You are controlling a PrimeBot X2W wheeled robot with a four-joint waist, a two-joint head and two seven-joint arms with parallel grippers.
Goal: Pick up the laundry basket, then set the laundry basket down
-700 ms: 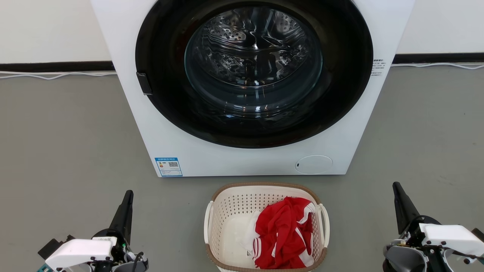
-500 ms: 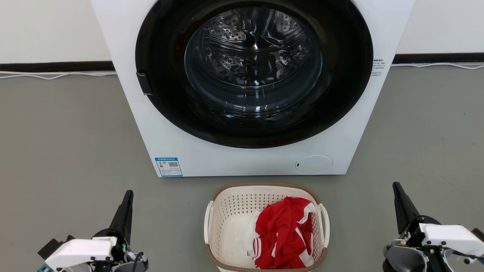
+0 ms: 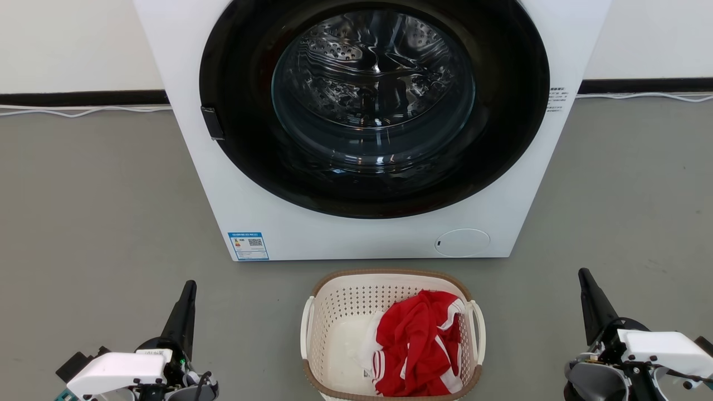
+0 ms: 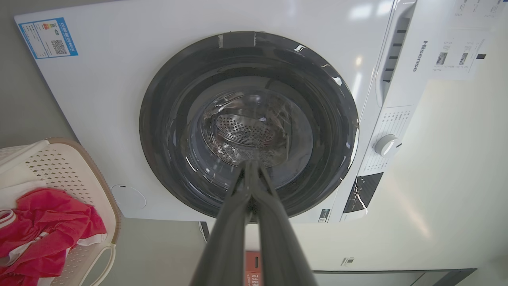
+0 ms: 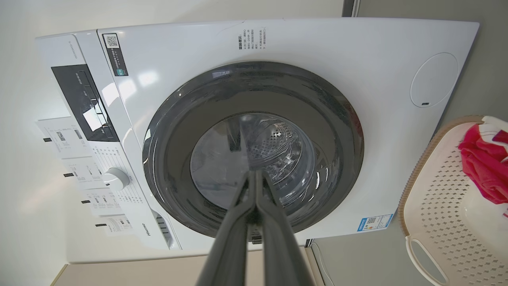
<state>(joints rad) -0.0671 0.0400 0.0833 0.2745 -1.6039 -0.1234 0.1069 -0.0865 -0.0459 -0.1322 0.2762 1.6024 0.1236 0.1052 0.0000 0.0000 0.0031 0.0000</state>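
Head view, 6 o'clock: laundry basket (image 3: 345, 303). Sits upright on grey floor (image 3: 100, 223), just in front of white washing machine (image 3: 334, 239), w/ a narrow strip of floor betw. the 2. Cream perforated walls, brown rim, 1 loop handle per side, at 3 and 9 o'clock of basket. Holds a red-and-white garment (image 3: 418, 345), bunched toward basket's 3 to 5 o'clock side. Bare bottom at 8 o'clock side.

Left pincer (image 3: 188, 292) at 8 o'clock of head view. Points up-view, fingers pressed together, grips nothing. Well apart from basket's left handle.

Right pincer (image 3: 586, 281) at 4 o'clock of head view. Same pose: fingers closed tight, nothing betw. them. Well apart from basket's right handle.

Washing machine at 12 o'clock, front toward robot. Big dark round door (image 3: 245, 167) w/ glass centre, steel drum visible thru it. Dark latch (image 3: 212, 122) at 9 o'clock of door. Blue label (image 3: 248, 245) at 7 o'clock of front panel, round flap (image 3: 462, 242) at 5 o'clock.

Left wrist view: closed fingertips in line w/ door glass, basket w/ garment at 8 o'clock, white dial (image 4: 385, 144) at 3 o'clock.

Right wrist view: closed fingertips again over door glass, basket at 4 o'clock, dial at 8 o'clock.

White cable (image 3: 83, 111) along wall base, 10 o'clock of head view.
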